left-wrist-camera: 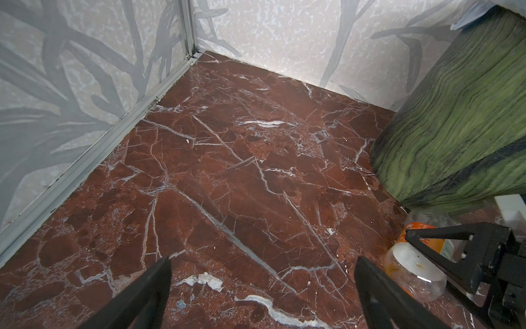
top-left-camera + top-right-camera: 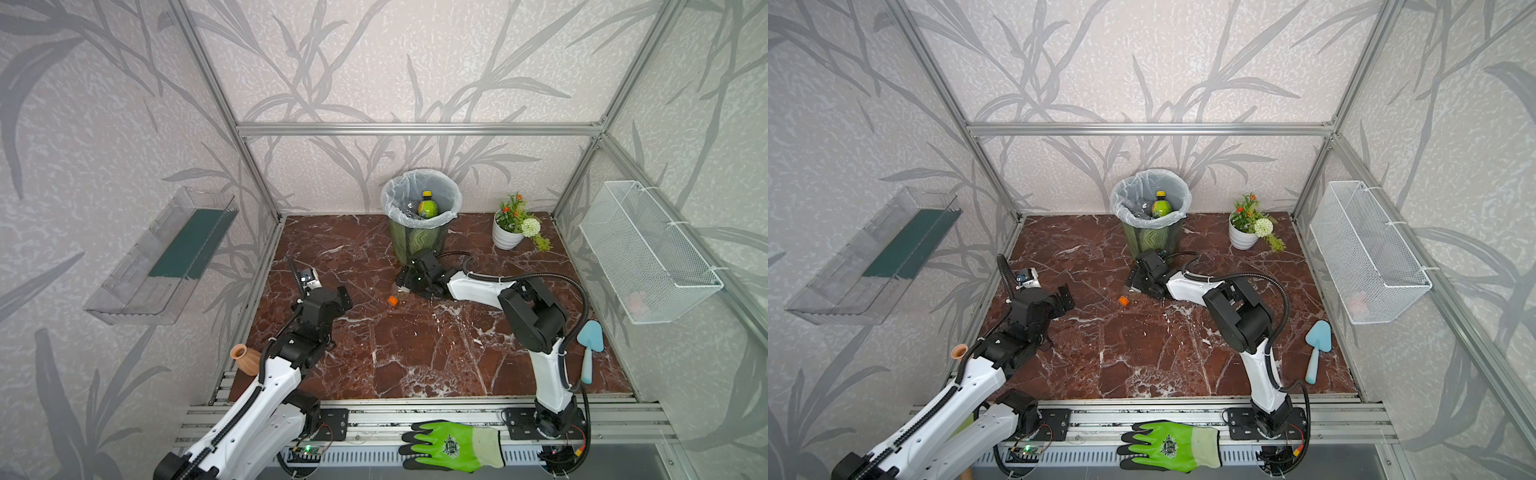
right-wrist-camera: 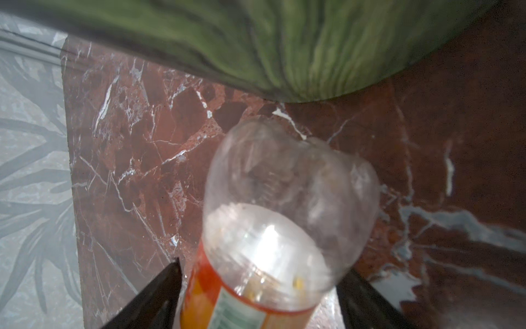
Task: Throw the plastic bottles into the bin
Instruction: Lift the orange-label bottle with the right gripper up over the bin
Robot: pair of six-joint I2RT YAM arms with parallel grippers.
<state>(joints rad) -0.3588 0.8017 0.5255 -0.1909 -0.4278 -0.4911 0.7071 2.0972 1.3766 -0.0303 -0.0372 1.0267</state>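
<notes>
I see left claw [image 1: 263, 260] spread, empty | right claw [image 3: 260, 267] straddles bottle [image 3: 284, 185] lying on bench [image 3: 142, 142], grip I cannot tell | bin [image 3: 284, 42] just beyond that claw

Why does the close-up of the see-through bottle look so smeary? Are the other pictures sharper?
Right wrist view: the clear bottle and green bin are soft, with white glare on the bottle. Left wrist view: the marble tabletop is sharp. Both top views: crisp, evenly lit.
</notes>
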